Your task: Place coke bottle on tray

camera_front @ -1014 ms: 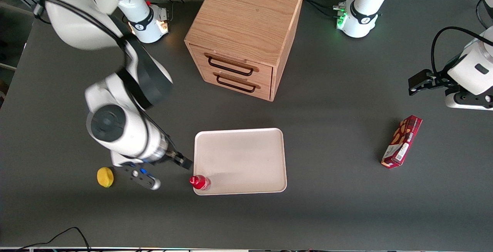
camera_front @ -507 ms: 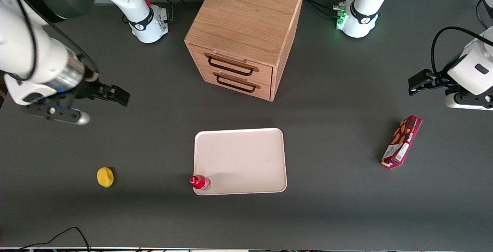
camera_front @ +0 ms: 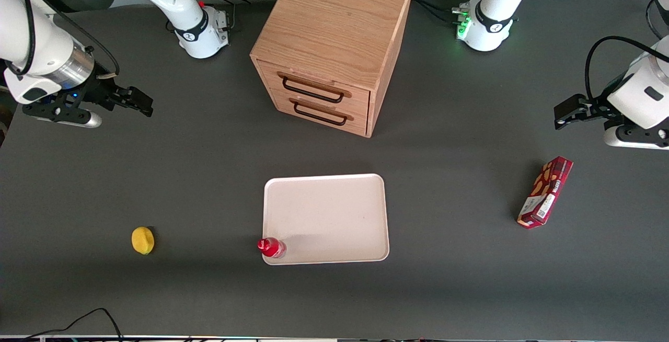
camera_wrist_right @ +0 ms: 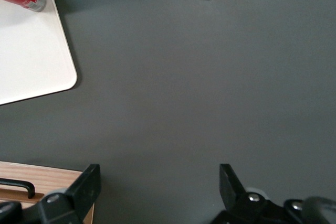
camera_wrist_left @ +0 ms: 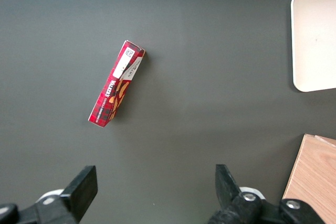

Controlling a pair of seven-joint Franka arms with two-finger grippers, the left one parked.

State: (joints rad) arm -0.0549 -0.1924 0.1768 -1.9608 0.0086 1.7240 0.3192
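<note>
Coke bottle (camera_front: 271, 247): upright on the tray (camera_front: 334, 211), in the tray's corner nearest the front camera at the working arm's end.
Gripper (camera_front: 137, 101): raised over bare table, well apart from the tray, toward the working arm's end; fingers spread, nothing between them.
Lemon (camera_front: 142, 240): on the table, well apart from the tray, toward the working arm's end.
Snack box (camera_front: 545, 191): well apart from the tray, toward the parked arm's end.
Drawer cabinet (camera_front: 330, 49): farther from the front camera than the tray.
</note>
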